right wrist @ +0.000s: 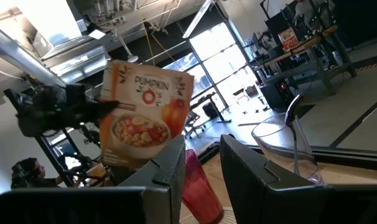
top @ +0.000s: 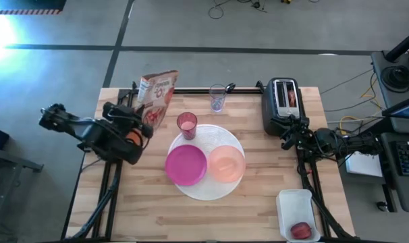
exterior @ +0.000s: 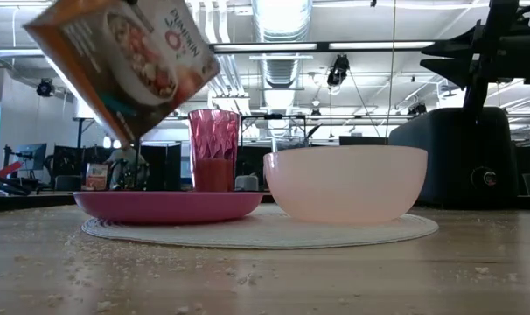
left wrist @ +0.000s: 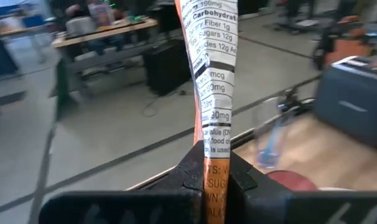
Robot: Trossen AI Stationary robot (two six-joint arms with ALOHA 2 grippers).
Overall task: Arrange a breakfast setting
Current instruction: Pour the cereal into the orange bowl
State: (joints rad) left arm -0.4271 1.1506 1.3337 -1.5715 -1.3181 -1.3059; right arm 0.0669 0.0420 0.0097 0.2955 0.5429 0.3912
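Note:
A cereal bag hangs tilted above the table's far left part, and my left gripper is shut on it. On the large white plate sit a magenta plate and a peach bowl, with a pink tumbler at the plate's far edge. Behind them stands a clear cup holding a spoon. A small red fruit lies in the white tub. My right gripper waits open by the toaster. My left gripper pinches the cereal bag between its two fingers, one on each broad face, at the narrow side with the nutrition panel. The fingers come level from the table's left. The bag is lifted clear of the table and leans over, its printed front toward the right arm.
The black-and-silver toaster stands at the far right, right behind my right gripper. The white tub sits at the near right corner. Crumbs are scattered over the wooden top in front of the plate. Bare wood lies along the near edge and near left.

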